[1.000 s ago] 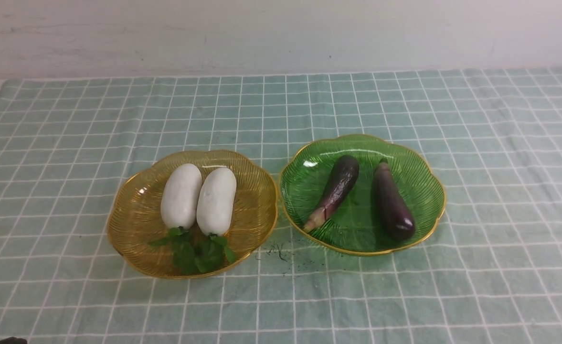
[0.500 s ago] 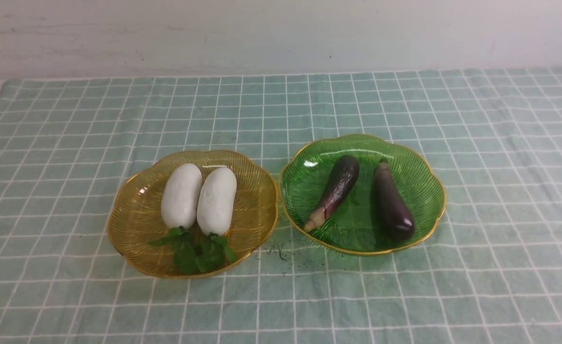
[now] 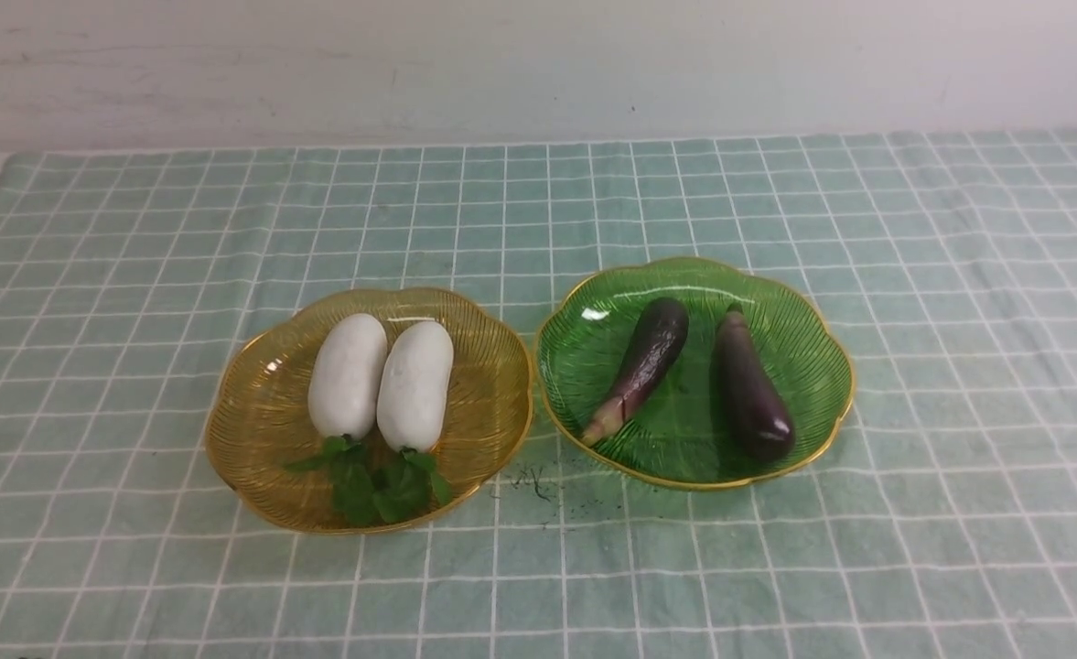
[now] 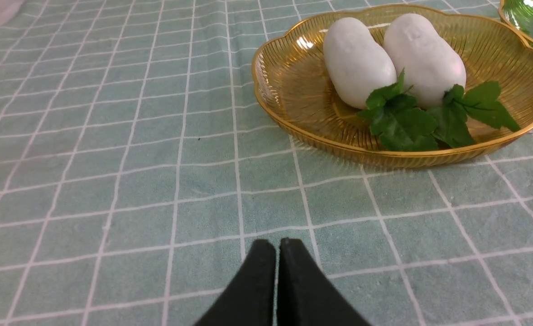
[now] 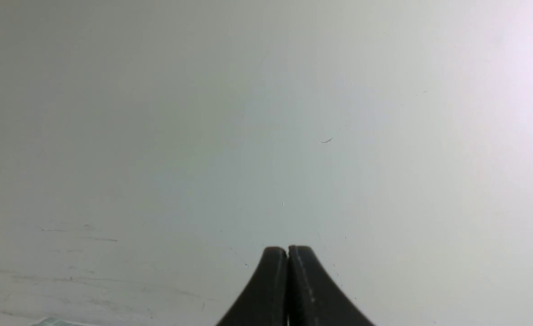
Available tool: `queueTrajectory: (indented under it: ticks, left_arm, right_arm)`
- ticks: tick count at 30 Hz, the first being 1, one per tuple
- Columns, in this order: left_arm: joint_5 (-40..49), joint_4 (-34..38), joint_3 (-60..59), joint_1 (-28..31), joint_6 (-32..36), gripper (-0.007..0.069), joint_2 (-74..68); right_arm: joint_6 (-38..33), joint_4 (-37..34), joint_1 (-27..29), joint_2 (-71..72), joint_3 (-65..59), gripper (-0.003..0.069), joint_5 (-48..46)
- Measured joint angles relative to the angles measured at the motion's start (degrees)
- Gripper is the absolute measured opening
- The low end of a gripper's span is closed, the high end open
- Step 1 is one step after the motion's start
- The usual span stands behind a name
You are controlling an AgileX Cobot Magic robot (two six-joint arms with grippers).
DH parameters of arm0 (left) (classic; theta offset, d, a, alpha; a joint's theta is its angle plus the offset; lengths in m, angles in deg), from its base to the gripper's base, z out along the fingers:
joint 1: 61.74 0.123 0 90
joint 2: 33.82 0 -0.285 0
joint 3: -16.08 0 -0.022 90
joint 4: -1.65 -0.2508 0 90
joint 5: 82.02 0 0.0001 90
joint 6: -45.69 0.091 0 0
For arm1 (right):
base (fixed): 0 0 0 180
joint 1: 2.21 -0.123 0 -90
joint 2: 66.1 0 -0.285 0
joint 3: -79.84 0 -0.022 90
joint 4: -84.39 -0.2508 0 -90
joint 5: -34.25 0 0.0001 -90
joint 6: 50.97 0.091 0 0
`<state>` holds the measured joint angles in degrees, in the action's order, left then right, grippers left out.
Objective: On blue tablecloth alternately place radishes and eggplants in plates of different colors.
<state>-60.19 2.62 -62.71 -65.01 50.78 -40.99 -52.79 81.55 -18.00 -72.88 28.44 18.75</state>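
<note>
The left hand (image 4: 277,246) is low over the blue tablecloth (image 3: 135,275), near the front edge of the surface. Its two black fingers are pressed together and hold nothing. It points toward the yellow plate (image 4: 293,86), a little way off. The right hand (image 5: 288,253) is pinched tight too, and empty. It faces a plain pale wall (image 5: 266,113), and only a tiny corner of the cloth shows by it. No arm shows in the front view.

The yellow plate (image 3: 254,421) sits left of the middle. Two white radishes (image 3: 348,373) (image 3: 415,384) lie in it side by side, touching. They run from front to back, with their green leaves (image 3: 373,485) toward the front edge.

The green plate (image 3: 813,366) sits right beside it, rims almost touching. Two eggplants lie in it, a bit apart. The curved eggplant (image 3: 643,366) leans, with its pale tip toward the front and left. The dark eggplant (image 3: 753,389) has its thin end toward the back edge.

Small dark specks (image 3: 533,480) lie on the cloth in front, between the plates.
</note>
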Motion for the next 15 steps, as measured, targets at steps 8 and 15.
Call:
queueTrajectory:
  ticks: [8, 15]
  left_arm:
    - [0.0, 0.0, 0.0, 0.0, 0.0, -0.0008, 0.0]
    - [0.0, 0.0, 0.0, 0.0, -0.1, -0.0008, 0.0]
  right_arm:
    - [0.3, 0.0, 0.0, 0.0, 0.0, -0.0013, 0.0]
    - [0.3, 0.0, 0.0, 0.0, 0.0, -0.0013, -0.6]
